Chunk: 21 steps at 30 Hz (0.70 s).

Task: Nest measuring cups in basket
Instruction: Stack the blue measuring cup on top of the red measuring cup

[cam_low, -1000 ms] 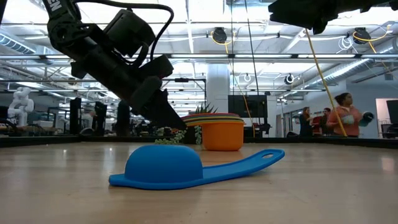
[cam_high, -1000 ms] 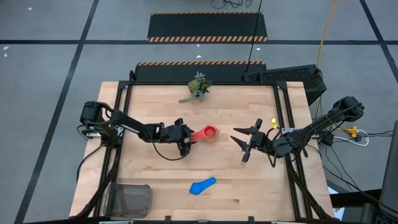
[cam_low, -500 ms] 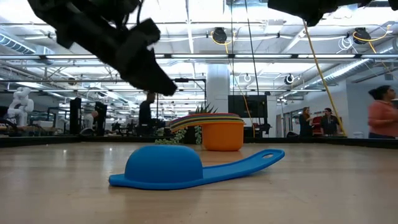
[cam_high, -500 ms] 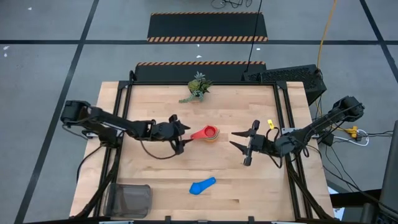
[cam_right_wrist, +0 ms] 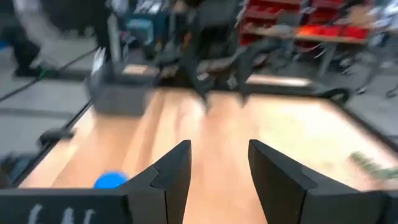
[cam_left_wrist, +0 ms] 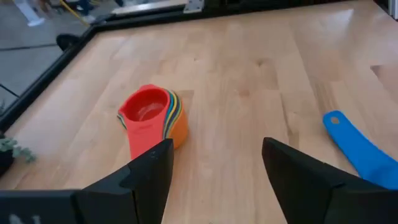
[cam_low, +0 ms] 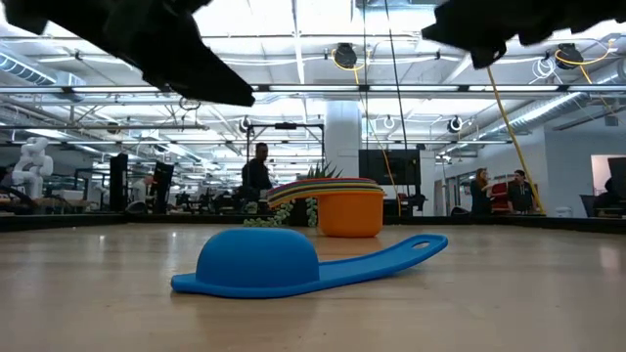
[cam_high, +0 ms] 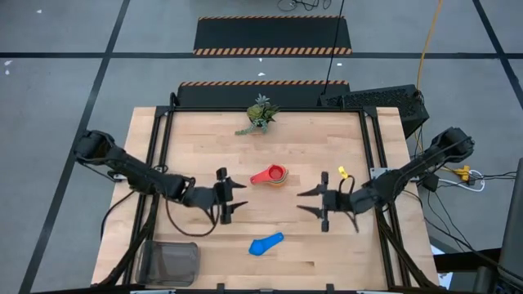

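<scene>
A nested stack of measuring cups, red on top with orange at the bottom, stands on the table's middle; it also shows in the left wrist view and the low view. A blue cup lies mouth down on the table nearer the near edge. The dark mesh basket sits at the near left corner. My left gripper hovers open to the near left of the stack. My right gripper hovers open to its near right. Both point at each other across the blue cup's far side.
A small green plant stands by the far edge of the wooden table. Bare wood lies between the two grippers and around the blue cup. Dark rails run along the table's left and right sides. People move in the room beyond.
My left gripper has drawn back from the red cup's handle, moving toward the near edge and a little left, and has risen in the low view. My right gripper has moved toward the near edge and slightly left. The stack and the blue cup have stayed put.
</scene>
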### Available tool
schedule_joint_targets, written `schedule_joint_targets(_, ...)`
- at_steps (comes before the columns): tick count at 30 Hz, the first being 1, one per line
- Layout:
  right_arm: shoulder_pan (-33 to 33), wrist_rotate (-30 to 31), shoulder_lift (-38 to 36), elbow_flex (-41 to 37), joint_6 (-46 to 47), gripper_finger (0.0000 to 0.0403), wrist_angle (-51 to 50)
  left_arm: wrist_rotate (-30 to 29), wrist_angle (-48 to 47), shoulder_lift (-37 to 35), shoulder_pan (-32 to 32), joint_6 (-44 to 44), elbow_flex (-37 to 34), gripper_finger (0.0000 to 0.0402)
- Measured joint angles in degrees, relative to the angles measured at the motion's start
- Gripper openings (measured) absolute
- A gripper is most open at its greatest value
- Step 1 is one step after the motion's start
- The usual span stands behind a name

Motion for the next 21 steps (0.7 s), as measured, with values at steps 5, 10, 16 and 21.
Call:
schedule_joint_targets(5,1.9,-3.2,9.1,3.8,-1.3,0.0155,-0.2,-5.1,2.7,0.0,-4.0,-2.3,0.0,0.0246)
schedule_joint_targets(10,3.3,-5.0,18.6,10.0,-9.1,0.0155,-3.6,-5.8,5.8,0.0,-6.8,-5.5,0.0,0.0246)
schedule_joint_targets(16,3.9,-8.2,27.1,16.1,-17.5,0.0155,-9.8,-10.9,6.5,1.9,-11.1,-9.2,0.0,0.0246)
schedule_joint_targets(21,4.3,-8.2,32.1,21.8,-25.3,0.0156,-19.9,-16.0,9.5,6.0,-14.2,-10.9,0.0,0.0246)
